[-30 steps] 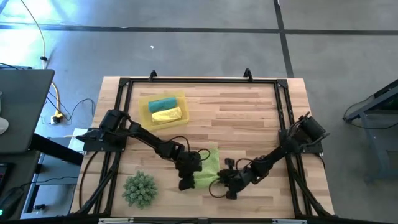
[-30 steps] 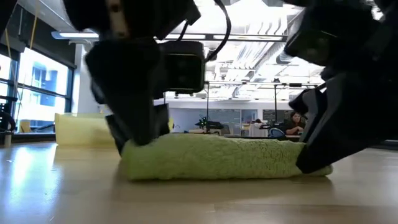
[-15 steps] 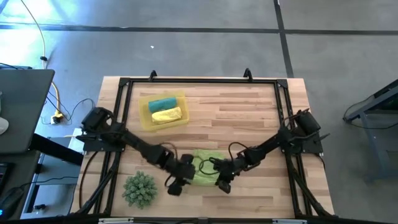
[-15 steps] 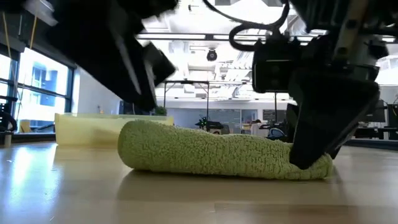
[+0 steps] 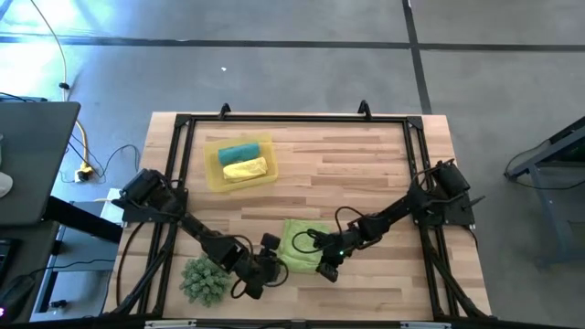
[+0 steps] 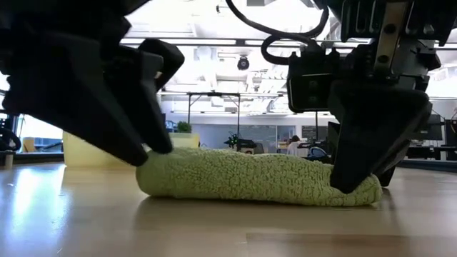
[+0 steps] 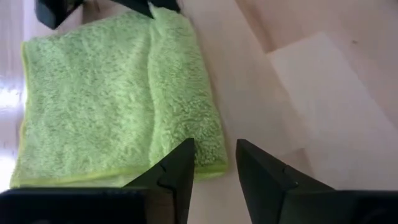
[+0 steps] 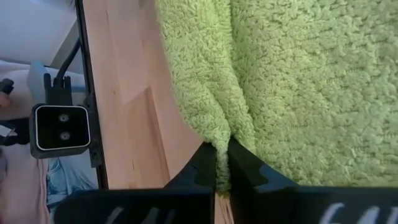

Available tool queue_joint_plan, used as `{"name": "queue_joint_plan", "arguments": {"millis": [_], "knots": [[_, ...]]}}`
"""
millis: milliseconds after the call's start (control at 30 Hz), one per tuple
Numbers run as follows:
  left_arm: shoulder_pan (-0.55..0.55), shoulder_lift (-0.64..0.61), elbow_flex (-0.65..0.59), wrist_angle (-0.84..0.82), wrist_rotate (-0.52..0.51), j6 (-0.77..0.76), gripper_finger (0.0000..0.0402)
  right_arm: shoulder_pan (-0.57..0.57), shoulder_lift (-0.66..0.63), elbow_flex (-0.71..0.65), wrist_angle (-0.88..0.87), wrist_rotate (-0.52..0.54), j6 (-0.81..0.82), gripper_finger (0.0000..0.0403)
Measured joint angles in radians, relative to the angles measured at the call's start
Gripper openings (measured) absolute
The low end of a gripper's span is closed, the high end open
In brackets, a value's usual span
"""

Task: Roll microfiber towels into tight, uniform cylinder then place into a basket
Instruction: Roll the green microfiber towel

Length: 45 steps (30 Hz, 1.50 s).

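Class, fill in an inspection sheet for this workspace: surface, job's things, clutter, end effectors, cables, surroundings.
Surface: wooden table.
Job's things: lime green microfiber towel partly folded at the near edge; teal rolled towel and yellow rolled towel in the translucent yellow plastic basket.
Clutter: spiky green plant-like ball.
End effectors: left end effector open beside the lime towel; right end effector pinching its edge.
Cables: yellow cable on the floor.
Surroundings: grey floor.

Three towels point(image 5: 298, 245), one basket point(image 5: 212, 172), one plant ball point(image 5: 205, 278)
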Motion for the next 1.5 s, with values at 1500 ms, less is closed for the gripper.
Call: {"name": "queue_joint_plan", "arguments": {"millis": [1500], "knots": [[0.356, 0.100, -0.009, 0.045, 0.843, -0.674, 0.0003, 0.311, -0.175, -0.001, 0.017, 0.667, -0.965, 0.0116]]}}
